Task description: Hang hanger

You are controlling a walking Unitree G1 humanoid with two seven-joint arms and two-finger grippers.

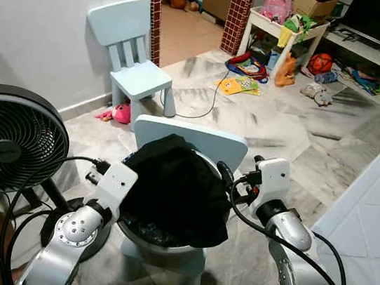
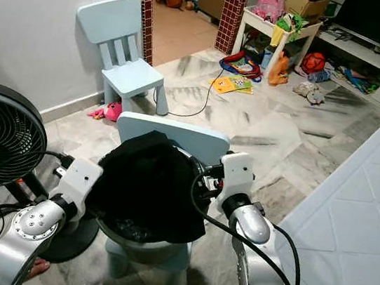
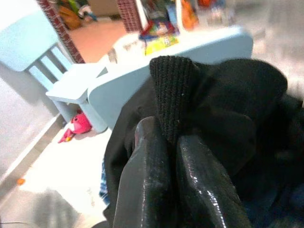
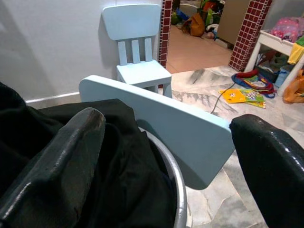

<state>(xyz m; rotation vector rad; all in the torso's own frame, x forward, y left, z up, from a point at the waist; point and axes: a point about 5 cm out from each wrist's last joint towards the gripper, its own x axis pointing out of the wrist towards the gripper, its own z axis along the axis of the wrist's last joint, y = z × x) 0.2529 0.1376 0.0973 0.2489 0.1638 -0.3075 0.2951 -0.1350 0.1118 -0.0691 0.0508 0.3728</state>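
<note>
Garment pinched, no hanger in sight

Left tool (image 3: 173, 156) clamps the ribbed edge of the black garment (image 1: 177, 183), heaped in a metal basin (image 4: 178, 199) on the near blue chair (image 1: 190, 139). Right tool (image 4: 166, 156) spread wide just beside, likely to take it.

Matt black ribbed cloth (image 3: 173, 90) fills a shiny metal basin (image 4: 178, 190) on a smooth plastic chair (image 1: 191, 137).

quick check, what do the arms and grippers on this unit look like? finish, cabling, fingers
Both arms are silver metal with rounded joint housings; the left arm shows a round cap ringed with small bolts. Each ends in a white boxy wrist block. Loose black cables loop along both arms, thickest on the right arm. The left gripper and right gripper each have two long, glossy black fingers with rounded tips.
</note>
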